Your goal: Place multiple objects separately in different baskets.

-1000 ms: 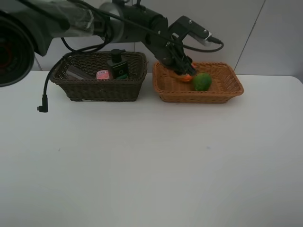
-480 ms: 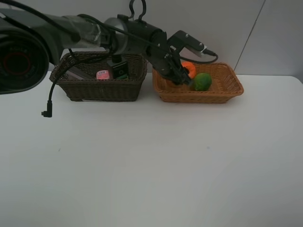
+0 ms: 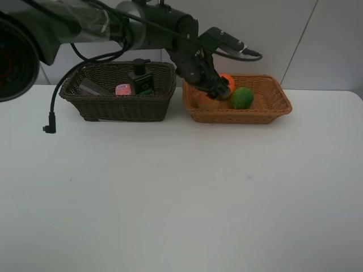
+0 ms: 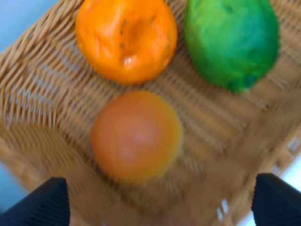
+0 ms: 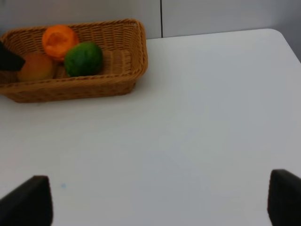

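Note:
My left gripper [image 3: 214, 92] is open and empty, just above the light orange-tan basket [image 3: 244, 116]. Its wrist view shows both fingertips [image 4: 49, 201] spread wide, with the red-orange peach [image 4: 136, 136] lying free below them, the orange [image 4: 126, 40] and the green lime [image 4: 230, 42] beyond. From above I see the orange [image 3: 227, 81], lime [image 3: 242, 97] and part of the peach [image 3: 205, 102]. The dark brown basket [image 3: 119, 106] holds the black bottle [image 3: 140, 79], pink tube [image 3: 123, 89] and long dark grey object. My right gripper [image 5: 155, 202] is open over bare table.
The baskets stand side by side at the table's back edge by the wall. A black cable [image 3: 51, 122] hangs from the left arm onto the table. The right wrist view shows the light basket [image 5: 94, 84], the fruits and the table's right edge.
The left gripper was low over the fruit in the light basket. It has since opened wider, and the peach now shows lying free beside the orange.

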`<act>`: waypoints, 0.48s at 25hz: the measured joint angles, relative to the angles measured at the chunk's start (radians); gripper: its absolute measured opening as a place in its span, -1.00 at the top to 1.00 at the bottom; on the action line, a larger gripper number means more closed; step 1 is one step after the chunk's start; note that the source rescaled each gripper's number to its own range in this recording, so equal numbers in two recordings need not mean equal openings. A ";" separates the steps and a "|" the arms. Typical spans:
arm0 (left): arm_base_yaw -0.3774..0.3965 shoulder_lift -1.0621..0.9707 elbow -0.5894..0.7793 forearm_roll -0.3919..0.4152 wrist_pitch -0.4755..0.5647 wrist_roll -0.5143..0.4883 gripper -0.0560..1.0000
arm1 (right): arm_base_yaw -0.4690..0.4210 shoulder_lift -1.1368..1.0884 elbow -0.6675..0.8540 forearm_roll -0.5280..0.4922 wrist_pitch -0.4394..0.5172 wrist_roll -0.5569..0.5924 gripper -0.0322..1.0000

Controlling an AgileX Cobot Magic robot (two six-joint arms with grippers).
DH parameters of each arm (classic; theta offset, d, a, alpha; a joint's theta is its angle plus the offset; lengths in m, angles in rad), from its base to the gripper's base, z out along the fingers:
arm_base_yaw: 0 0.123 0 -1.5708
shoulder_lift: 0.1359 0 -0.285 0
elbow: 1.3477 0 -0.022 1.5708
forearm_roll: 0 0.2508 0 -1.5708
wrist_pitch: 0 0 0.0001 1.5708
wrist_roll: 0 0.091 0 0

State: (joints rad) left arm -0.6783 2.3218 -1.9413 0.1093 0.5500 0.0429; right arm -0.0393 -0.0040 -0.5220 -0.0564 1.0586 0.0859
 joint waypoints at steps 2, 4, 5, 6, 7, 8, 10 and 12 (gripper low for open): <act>0.006 -0.049 0.000 -0.008 0.101 -0.043 -1.00 | 0.000 0.000 0.000 0.000 0.000 0.000 -0.96; 0.023 -0.094 0.000 -0.011 0.195 -0.120 -1.00 | 0.000 0.000 0.000 0.000 0.000 0.000 -0.96; 0.037 -0.119 0.000 -0.010 0.244 -0.150 -1.00 | 0.000 0.000 0.000 0.000 0.000 0.000 -0.96; 0.052 -0.148 0.005 -0.007 0.277 -0.184 -1.00 | 0.000 0.000 0.000 0.000 0.000 0.000 -0.96; 0.066 -0.176 0.023 -0.003 0.307 -0.213 -1.00 | 0.000 0.000 0.000 0.000 0.000 0.000 -0.96; 0.082 -0.214 0.053 0.003 0.326 -0.236 -1.00 | 0.000 0.000 0.000 0.000 0.000 0.000 -0.96; 0.116 -0.308 0.138 0.015 0.331 -0.260 -1.00 | 0.000 0.000 0.000 0.000 0.000 0.000 -0.96; 0.160 -0.410 0.265 0.018 0.319 -0.269 -1.00 | 0.000 0.000 0.000 0.000 0.000 0.000 -0.96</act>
State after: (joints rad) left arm -0.5183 1.9114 -1.6766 0.1275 0.8688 -0.2260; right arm -0.0393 -0.0040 -0.5220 -0.0564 1.0586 0.0859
